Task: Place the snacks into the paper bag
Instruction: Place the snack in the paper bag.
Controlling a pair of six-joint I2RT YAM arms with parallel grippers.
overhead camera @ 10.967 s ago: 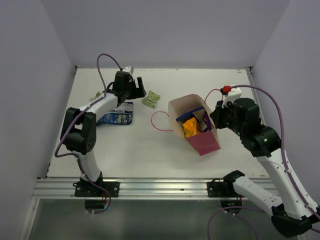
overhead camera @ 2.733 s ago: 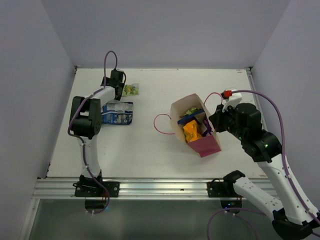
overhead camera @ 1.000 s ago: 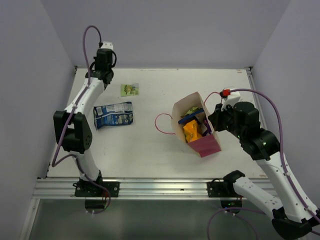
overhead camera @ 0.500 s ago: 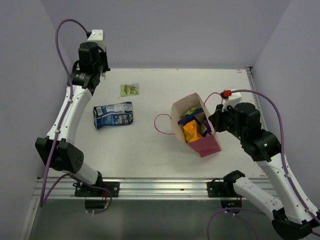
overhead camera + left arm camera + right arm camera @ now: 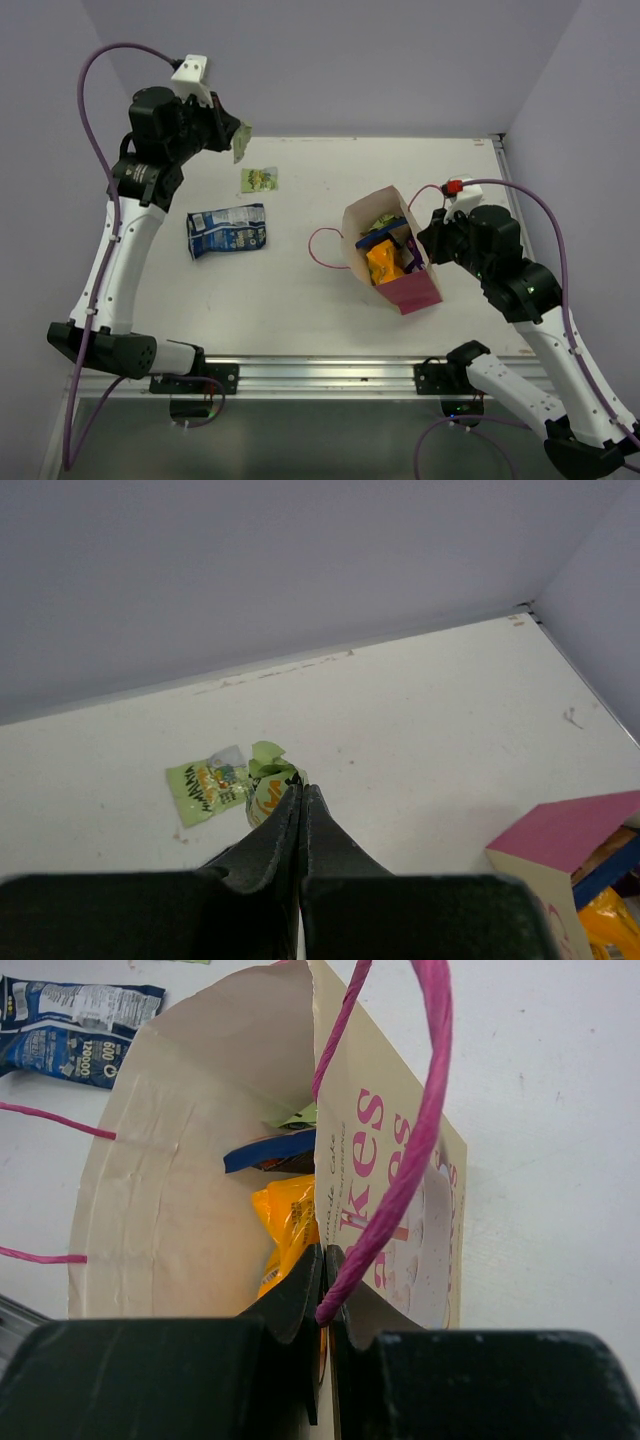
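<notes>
Paper bag (image 5: pixel 410 285): cream card with a magenta side panel, pink lettering on the front and thin pink cord handles. It stands with its mouth open at 3 o'clock on the table (image 5: pixel 300 300).

Right gripper (image 5: pixel 322 1285): dark fingers pressed together on the bag's front wall, where a cord handle (image 5: pixel 425 1110) meets it. No gap shows between them.

Orange packet (image 5: pixel 290 1222): glossy and crinkled, inside the bag, its lower part hidden by the fingers.

Bagged blue packet (image 5: pixel 268 1152): only a flat dark edge shows above the orange one.

Bagged green packet (image 5: pixel 298 1115): a sliver against the back wall, print unreadable.

Left gripper (image 5: pixel 300 792): high over the 11 o'clock corner, fingers closed to a slit on the held green packet (image 5: pixel 266 785). This is a small crumpled wrapper, mostly sticking out beyond the fingertips.

Loose green packet (image 5: pixel 205 782): flat and rectangular, lying on the table at 11 o'clock, well apart from the bag.

Loose blue packet (image 5: pixel 228 231): flat wrinkled foil pouch with white print, at 9 o'clock. Its left end is cut off in the right wrist view.
</notes>
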